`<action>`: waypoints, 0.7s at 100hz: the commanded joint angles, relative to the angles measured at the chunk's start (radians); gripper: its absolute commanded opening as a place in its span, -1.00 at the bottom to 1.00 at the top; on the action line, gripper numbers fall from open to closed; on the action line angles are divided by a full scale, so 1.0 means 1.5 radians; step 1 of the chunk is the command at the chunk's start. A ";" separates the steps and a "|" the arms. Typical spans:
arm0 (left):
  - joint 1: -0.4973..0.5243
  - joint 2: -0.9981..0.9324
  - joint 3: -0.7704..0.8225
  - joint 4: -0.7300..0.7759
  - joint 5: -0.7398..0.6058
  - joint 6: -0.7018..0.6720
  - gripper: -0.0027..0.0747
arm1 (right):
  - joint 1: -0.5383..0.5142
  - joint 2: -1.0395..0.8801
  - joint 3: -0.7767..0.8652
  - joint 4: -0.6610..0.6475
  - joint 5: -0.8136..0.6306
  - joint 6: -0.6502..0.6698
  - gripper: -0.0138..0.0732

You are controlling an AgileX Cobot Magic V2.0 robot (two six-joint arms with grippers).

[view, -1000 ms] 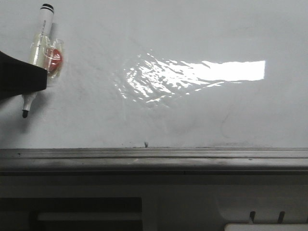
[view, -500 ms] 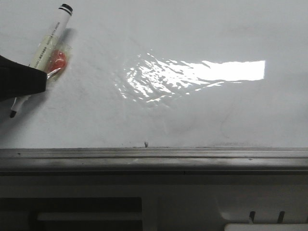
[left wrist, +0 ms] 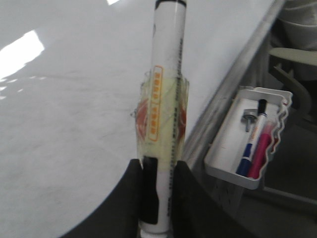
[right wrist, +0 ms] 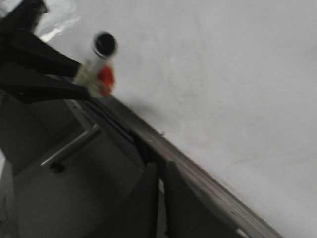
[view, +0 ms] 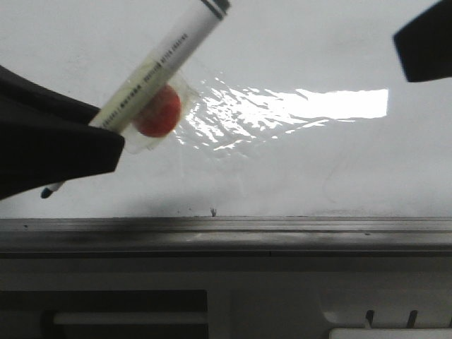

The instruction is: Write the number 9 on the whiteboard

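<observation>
Left gripper [view: 106, 145]: matte black, smooth-surfaced fingers that broaden toward the lower left of the front view and end in blunt, squared tips; in the left wrist view, two rounded black fingers [left wrist: 130, 198] rise from the bottom edge. Right gripper [right wrist: 161, 171]: two slim, dark, tapering fingers, blurred, at the bottom centre of the right wrist view; in the front view, a black angular block at the upper right. No cables, screws or markings discernible.

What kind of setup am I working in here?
Likely a classroom or lab writing station: a glossy whiteboard with a grey metal rail, a marker in the left claw, and a tray of spare pens.
</observation>
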 commanded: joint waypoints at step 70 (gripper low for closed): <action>-0.059 -0.009 -0.016 0.048 -0.087 -0.006 -0.98 | 0.093 0.171 -0.154 0.020 -0.041 -0.010 -0.18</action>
